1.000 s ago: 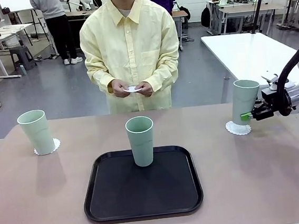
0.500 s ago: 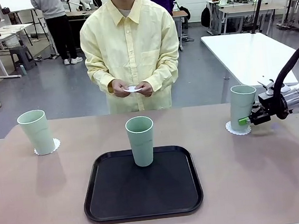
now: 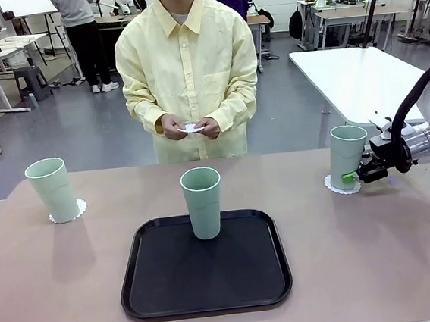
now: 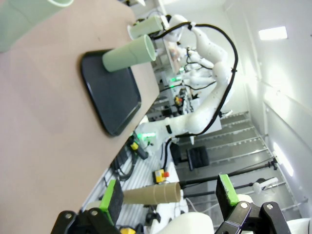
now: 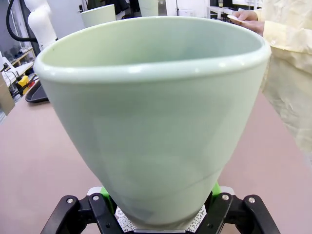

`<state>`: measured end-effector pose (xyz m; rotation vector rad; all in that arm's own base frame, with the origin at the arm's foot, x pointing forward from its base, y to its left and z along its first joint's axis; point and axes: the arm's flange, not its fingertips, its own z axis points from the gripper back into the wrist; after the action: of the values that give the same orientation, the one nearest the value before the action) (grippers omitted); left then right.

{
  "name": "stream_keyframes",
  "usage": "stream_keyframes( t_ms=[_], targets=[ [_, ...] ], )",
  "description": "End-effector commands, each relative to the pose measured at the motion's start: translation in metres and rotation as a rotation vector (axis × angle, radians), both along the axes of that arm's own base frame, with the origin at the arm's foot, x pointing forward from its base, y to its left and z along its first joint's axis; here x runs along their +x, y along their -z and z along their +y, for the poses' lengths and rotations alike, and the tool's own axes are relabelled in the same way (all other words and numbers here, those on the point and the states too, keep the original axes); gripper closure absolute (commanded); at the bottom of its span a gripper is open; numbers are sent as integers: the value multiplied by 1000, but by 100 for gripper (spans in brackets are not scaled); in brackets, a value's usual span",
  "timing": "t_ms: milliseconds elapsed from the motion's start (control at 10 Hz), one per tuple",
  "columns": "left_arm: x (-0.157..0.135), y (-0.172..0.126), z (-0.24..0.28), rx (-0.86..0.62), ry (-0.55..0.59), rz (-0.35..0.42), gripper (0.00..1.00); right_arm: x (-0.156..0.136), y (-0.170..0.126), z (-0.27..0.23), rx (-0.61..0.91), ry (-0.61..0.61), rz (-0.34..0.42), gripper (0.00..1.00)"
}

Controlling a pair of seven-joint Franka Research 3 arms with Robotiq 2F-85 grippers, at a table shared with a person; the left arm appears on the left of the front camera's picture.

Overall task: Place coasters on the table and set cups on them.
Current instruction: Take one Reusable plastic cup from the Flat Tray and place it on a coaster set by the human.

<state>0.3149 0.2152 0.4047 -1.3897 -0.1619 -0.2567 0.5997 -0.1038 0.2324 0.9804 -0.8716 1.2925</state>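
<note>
**Right cup going down on its coaster; don't rush the release**

Layout, big to small: tan table [image 3: 60,297], black tray [image 3: 159,288] near-centre, three pale-green cups, then the paper coasters.
- Left cup [image 3: 52,189]: far left, sitting on the left coaster [image 3: 79,210], lace poking out on its right side.
- Middle cup [image 3: 203,202]: on the tray's far half, no coaster under it.
- Right cup [image 3: 348,156]: far right, upright, over the right coaster [image 3: 333,186]. The right gripper [image 3: 351,174] is clamped on it low on the wall, coming in from the right.
- Person at the far side holds a third coaster [image 3: 190,128] in both hands.

My take on doing this step well:
- Keep the cup vertical and centre its base on the lace.
- Confirm it's fully seated before the jaws part.
- Back straight out to the right. The cup is tall and light and the paper is thin, so any sideways drag tips one or shifts the other.

View differences:
- Front view gives the whole layout but can't settle base contact.
- Right wrist view is close on the cup, with lace showing under its base between the fingers.
- Left wrist view has the left gripper [image 4: 169,190] jaws wide apart with nothing between them, hanging off the table's near side.
</note>
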Motion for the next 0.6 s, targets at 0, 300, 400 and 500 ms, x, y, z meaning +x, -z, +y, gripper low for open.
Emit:
stream_keyframes(
  t_ms=[0,300,400,500],
  targets=[
    [-1,-2,1,-4,-3,-3,0,5,2,-2,-4,-30,-11,20],
    [-1,-2,1,-4,-3,-3,0,2,2,-3,20,-58,-7,0],
    [-1,-2,1,-4,-3,-3,0,1,1,-3,23,-67,-14,0],
    [-1,-2,1,-4,-3,-3,0,0,0,-2,24,-75,-13,0]
  ],
)
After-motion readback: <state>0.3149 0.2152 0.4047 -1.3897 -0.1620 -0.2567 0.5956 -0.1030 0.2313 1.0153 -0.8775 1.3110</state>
